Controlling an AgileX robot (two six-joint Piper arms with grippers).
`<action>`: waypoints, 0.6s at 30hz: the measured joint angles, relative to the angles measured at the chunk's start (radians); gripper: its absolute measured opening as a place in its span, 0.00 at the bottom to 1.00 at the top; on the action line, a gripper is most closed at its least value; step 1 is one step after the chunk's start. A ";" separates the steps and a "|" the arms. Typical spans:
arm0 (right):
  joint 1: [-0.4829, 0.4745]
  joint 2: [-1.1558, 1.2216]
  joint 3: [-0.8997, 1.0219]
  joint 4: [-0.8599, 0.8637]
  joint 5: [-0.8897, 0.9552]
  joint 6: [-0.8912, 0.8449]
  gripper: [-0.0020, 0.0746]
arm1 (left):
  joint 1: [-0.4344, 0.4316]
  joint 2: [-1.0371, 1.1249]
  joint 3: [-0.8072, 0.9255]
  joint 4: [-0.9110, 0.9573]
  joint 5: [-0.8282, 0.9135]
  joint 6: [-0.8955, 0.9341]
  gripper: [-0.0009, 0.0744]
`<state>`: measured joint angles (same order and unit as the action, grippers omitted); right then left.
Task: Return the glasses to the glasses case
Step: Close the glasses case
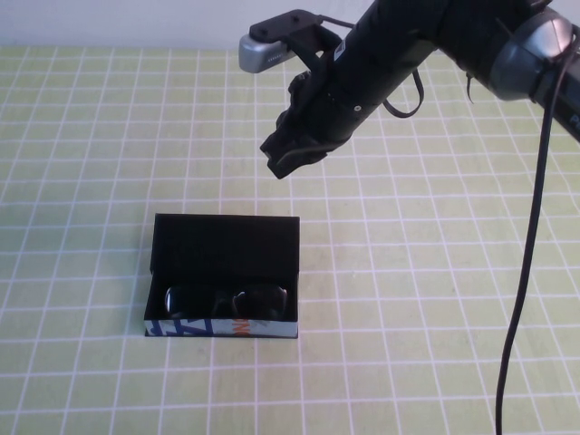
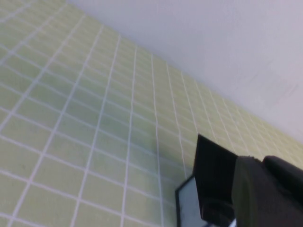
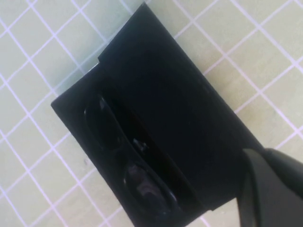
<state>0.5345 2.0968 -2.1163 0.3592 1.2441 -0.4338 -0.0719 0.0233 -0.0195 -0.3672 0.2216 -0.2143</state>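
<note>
The glasses case [image 1: 227, 237] stands open near the table's front, its lid leaning back and its white printed side facing me. The black glasses [image 1: 227, 299] lie folded inside the tray. My right gripper [image 1: 286, 161] hangs shut and empty in the air above and behind the case, to its right. The right wrist view looks straight down on the case [image 3: 175, 109] and the glasses [image 3: 135, 175], past the gripper [image 3: 255, 163]. My left gripper [image 2: 260, 165] is out of the high view. Its fingers sit together with nothing between them, and the case [image 2: 213, 179] shows beyond them.
A yellow-green cloth with a white grid [image 1: 426, 299] covers the table. A black cable [image 1: 526, 272] hangs down from the right arm on the right side. A white wall [image 2: 227, 42] bounds the far edge.
</note>
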 joint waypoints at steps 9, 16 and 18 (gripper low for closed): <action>0.000 0.000 0.000 -0.013 0.000 0.073 0.01 | -0.161 0.469 -0.255 -0.012 0.285 0.150 0.01; 0.000 0.000 0.000 -0.051 0.000 0.112 0.01 | -0.279 0.878 -0.418 -0.128 0.361 0.428 0.01; 0.000 0.000 0.000 -0.051 0.000 0.119 0.01 | -0.301 0.987 -0.445 -0.258 0.341 0.580 0.01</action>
<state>0.5345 2.0968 -2.1163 0.3079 1.2441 -0.3144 -0.3726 1.0100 -0.4647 -0.6249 0.5627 0.3660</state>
